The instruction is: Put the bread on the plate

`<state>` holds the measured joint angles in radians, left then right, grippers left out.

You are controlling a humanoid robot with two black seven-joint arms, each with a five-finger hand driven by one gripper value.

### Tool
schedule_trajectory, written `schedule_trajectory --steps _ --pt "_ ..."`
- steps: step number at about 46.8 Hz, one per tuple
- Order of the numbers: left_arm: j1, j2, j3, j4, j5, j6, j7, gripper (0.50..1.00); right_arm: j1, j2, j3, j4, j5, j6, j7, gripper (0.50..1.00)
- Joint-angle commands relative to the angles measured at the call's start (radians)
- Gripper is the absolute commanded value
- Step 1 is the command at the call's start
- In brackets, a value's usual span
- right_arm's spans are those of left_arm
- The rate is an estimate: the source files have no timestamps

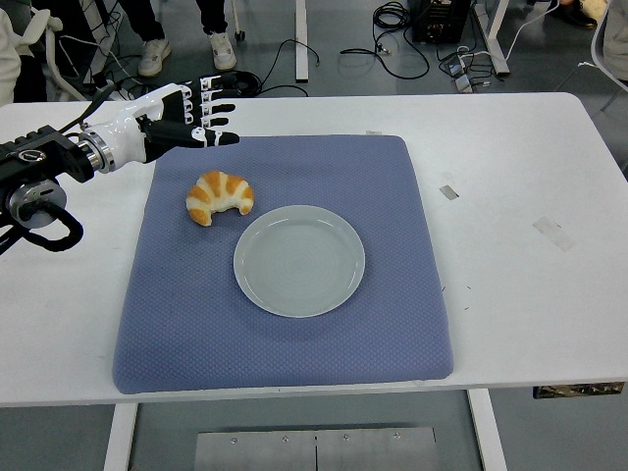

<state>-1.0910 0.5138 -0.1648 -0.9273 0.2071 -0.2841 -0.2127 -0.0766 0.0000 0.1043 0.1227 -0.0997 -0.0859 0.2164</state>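
Observation:
A golden croissant (pixel 219 196) lies on the blue mat (pixel 285 343), just up and left of a pale grey plate (pixel 299 260) that holds nothing. My left hand (pixel 206 113) reaches in from the left edge and hovers over the mat's far left corner, above and behind the croissant. Its fingers (pixel 218 100) are spread and hold nothing. The right arm does not show.
The mat covers the middle of the white table (pixel 520 245). Two small tape scraps (pixel 447 191) (pixel 551 232) lie to the right of the mat. Cables and people's feet (pixel 221 49) are on the floor beyond the far edge.

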Motion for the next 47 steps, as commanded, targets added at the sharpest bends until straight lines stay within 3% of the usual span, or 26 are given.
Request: schedule_trajectory --steps 1,23,30,47 --pt "-0.004 0.006 0.039 -0.025 0.0 -0.004 0.019 0.983 0.0 0.0 0.0 0.0 0.0 0.0 0.0 1.0" --pt "-0.115 0.058 0.16 -0.054 -0.002 -0.007 0.021 0.983 0.0 0.0 0.0 0.0 0.0 0.0 0.0 1.0" --pt "-0.208 0.091 0.295 -0.059 -0.003 -0.021 0.01 0.983 0.0 0.0 0.0 0.0 0.0 0.0 0.0 1.0" --pt "-0.286 0.069 0.473 -0.058 -0.021 -0.007 0.009 0.983 0.0 0.0 0.0 0.0 0.0 0.0 0.0 1.0"
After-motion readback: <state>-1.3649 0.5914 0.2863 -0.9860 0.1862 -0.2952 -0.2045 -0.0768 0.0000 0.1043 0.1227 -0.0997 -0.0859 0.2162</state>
